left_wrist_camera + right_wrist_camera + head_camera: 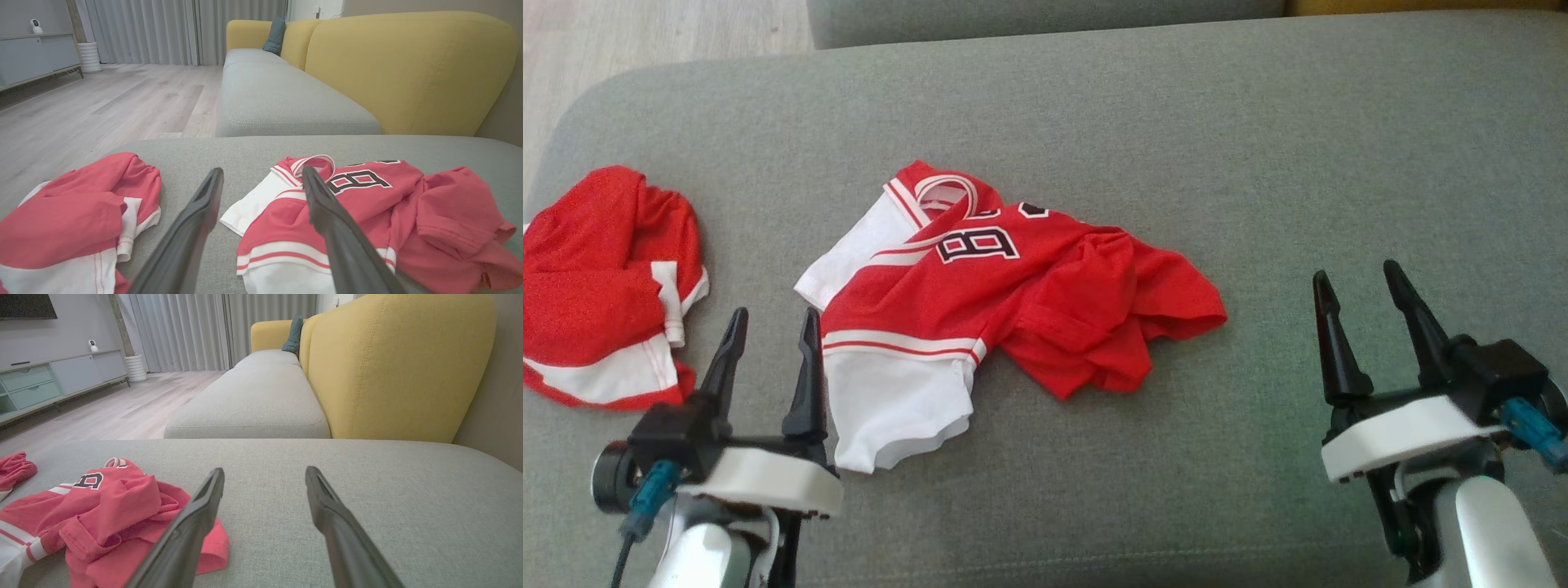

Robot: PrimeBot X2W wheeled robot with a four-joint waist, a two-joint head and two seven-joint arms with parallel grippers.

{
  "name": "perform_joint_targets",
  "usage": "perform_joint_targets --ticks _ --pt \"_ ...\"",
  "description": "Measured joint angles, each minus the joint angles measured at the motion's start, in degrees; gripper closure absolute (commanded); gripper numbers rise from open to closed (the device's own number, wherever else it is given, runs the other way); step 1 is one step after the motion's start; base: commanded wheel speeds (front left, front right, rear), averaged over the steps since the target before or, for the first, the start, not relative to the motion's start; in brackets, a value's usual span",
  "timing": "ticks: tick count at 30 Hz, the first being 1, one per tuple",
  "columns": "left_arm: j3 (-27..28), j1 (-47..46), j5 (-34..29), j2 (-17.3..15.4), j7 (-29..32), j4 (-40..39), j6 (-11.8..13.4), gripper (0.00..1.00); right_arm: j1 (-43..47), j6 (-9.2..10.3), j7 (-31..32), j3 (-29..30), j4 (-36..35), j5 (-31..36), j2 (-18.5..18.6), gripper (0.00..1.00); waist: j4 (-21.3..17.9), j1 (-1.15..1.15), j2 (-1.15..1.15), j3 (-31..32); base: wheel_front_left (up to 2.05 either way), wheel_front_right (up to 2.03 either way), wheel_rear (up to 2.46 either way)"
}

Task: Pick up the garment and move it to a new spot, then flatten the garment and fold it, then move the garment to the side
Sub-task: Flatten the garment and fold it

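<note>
Centrally, grey cushion [1176, 122] bears crumpled red-and-white jersey [1013, 302], numeral up, left of middle. Red bundle [596, 278] lies at cushion's left edge, apart from jersey. Left gripper [774, 311]: fingers spread wide, empty, just beside jersey's white hem. Right gripper [1355, 269]: spread wide, empty, well right of jersey.

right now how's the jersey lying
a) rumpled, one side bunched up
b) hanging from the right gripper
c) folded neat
a: the jersey lies rumpled on the cushion with its red side bunched, and the right gripper stands open and empty off to the side.
</note>
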State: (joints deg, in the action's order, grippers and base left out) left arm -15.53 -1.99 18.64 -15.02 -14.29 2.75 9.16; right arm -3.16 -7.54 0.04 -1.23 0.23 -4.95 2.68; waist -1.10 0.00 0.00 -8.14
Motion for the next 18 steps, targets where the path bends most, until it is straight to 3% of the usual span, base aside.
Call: perform_joint_targets --ticks 11,18 --pt "-0.4 0.6 -0.5 0.0 0.0 -0.6 -0.1 0.00 0.5 0.00 0.9 -1.6 -0.5 0.0 0.0 0.00 0.4 0.00 0.00 -0.2 0.00 0.00 0.00" --pt "-0.7 -0.3 -1.0 0.0 0.0 -0.6 -0.6 0.00 -0.4 0.00 4.6 -13.8 1.7 0.0 0.2 0.00 1.4 0.00 0.00 -1.9 0.00 0.00 0.00"
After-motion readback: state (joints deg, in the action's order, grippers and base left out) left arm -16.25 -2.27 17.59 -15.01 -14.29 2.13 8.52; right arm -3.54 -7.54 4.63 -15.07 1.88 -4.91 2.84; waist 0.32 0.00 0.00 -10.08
